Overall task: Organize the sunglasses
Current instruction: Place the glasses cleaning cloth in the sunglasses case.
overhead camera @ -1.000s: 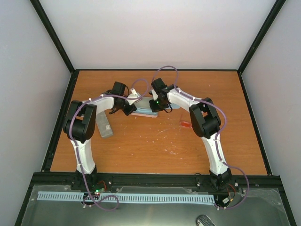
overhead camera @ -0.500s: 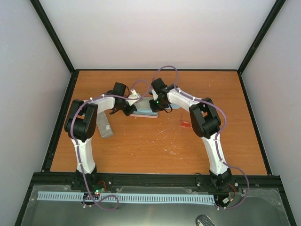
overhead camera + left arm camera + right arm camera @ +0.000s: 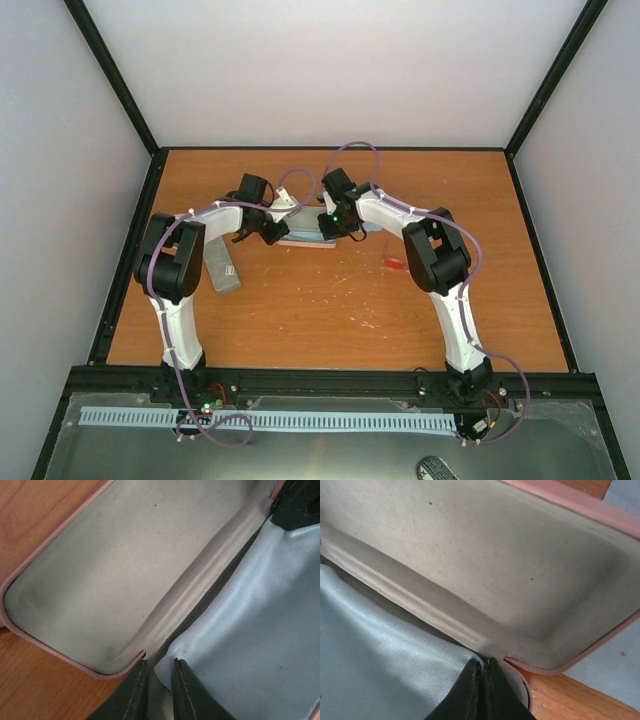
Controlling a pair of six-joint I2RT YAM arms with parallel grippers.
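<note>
A pink case [image 3: 306, 243] lies open at mid-table, grey lining [image 3: 110, 570] up, with a light blue cloth [image 3: 250, 630] spread in its lower half. My left gripper [image 3: 159, 661] sits at the case's left end, its fingers narrowly open over the cloth's corner. My right gripper [image 3: 483, 660] is at the other end, shut, with its tips at the cloth's edge [image 3: 380, 670] beside the pink rim [image 3: 580, 652]. In the top view they are left gripper [image 3: 274, 234] and right gripper [image 3: 330, 227]. Red-orange sunglasses [image 3: 393, 264] lie on the table, partly behind the right arm.
A grey oblong case [image 3: 223, 268] lies on the wood beside the left arm. A second light blue cloth [image 3: 372, 226] peeks out behind the right forearm. Black frame rails [image 3: 130, 250] border the table on all sides.
The left gripper's fingers have parted a little at the case's end. The right gripper stays shut. Both arms have barely shifted.
</note>
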